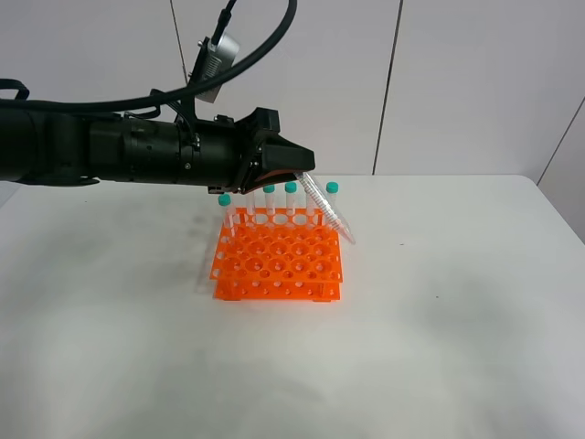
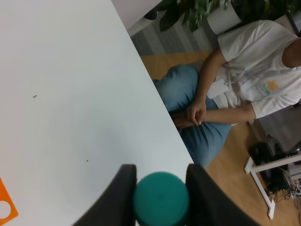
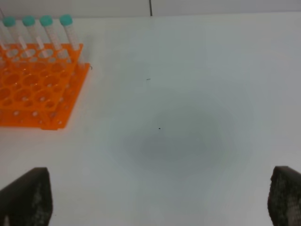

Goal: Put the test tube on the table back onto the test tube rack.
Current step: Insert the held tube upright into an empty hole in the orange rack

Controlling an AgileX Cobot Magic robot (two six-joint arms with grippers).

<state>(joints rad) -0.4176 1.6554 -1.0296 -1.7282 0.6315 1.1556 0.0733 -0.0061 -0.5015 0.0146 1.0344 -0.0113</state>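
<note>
My left gripper (image 1: 297, 172) reaches in from the left and is shut on the test tube (image 1: 329, 212), holding it by the cap end. The tube hangs tilted, its pointed tip down to the right, over the back right corner of the orange test tube rack (image 1: 279, 261). In the left wrist view the teal cap (image 2: 161, 198) sits between the two black fingers (image 2: 117, 197). Several other teal-capped tubes (image 1: 291, 197) stand in the rack's back row. My right gripper (image 3: 160, 190) is open and empty above the white table (image 3: 188, 117), right of the rack (image 3: 33, 92).
The table's (image 1: 439, 320) far right edge shows in the left wrist view, with a seated person (image 2: 235, 94) beyond it. A corner of the rack (image 2: 5, 209) shows there too. The right arm is not in the exterior view.
</note>
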